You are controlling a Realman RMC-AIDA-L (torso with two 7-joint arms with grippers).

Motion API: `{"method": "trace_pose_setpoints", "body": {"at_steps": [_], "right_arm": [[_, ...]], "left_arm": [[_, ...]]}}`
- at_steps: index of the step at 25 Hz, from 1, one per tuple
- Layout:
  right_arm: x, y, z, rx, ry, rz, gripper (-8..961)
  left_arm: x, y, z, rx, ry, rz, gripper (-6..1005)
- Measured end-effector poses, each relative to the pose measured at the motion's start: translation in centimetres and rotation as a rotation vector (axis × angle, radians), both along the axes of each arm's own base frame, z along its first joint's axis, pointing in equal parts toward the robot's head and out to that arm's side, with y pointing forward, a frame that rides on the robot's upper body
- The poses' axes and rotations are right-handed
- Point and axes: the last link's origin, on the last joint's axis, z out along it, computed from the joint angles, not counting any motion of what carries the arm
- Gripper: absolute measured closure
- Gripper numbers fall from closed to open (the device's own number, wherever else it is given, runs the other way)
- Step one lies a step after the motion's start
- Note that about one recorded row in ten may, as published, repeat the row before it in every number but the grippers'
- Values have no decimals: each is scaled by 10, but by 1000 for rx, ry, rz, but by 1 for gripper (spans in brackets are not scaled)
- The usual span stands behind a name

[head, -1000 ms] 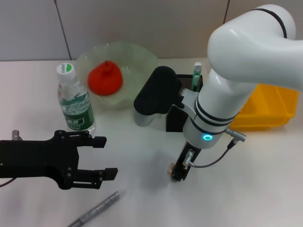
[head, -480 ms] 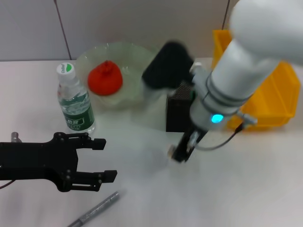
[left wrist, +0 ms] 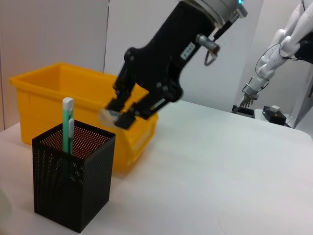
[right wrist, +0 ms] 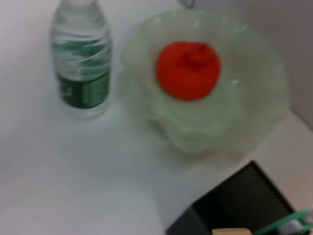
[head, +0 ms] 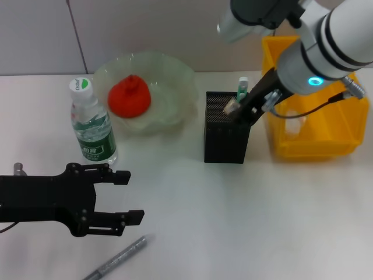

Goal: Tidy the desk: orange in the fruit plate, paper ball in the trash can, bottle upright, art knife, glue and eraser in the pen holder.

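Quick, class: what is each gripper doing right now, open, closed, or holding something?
Left gripper: open, empty, hovering low near the bottle.
Right gripper: closed on the eraser, above the pen holder.

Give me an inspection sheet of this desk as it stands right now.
Surface: white desk.
Job's things: orange in fruit plate; bottle upright; eraser held over pen holder; green-capped item inside it.
Clutter: grey pen at the near edge.
Grippers: right gripper shut on eraser; left gripper open, idle.
Cables: one looping off the right wrist.
Surroundings: yellow bin.
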Motion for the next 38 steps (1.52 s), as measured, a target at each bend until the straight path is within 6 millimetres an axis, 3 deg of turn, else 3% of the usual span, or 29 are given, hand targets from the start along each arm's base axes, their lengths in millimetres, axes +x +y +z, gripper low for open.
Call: {"method": "trace_pose_setpoints", "body": {"at_steps": [12, 24, 27, 30, 31, 33, 35, 36, 38], "right_arm": [[16, 19, -12, 38, -2, 31, 671], [16, 18, -8, 51, 17, 40, 607], [21, 3, 7, 23, 94, 79, 428], [27, -9, 21, -8, 182, 105, 428], [32, -15, 28, -21, 224, 113, 428], [42, -27, 41, -49, 313, 132, 428], [61, -44, 53, -85, 389, 131, 428], [61, -44, 53, -85, 389, 131, 428], [69, -53, 57, -108, 408, 136, 428]], "left_arm": [[1, 1, 0, 5, -9, 6, 186], [1, 2, 2, 9, 2, 13, 187], [5, 8, 11, 23, 95, 46, 187], [6, 9, 15, 32, 129, 53, 187], [14, 13, 27, 70, 249, 79, 187], [22, 13, 33, 93, 323, 95, 187], [25, 13, 34, 100, 346, 99, 187], [25, 13, 34, 100, 346, 99, 187], [45, 11, 31, 96, 483, 90, 187]]}}
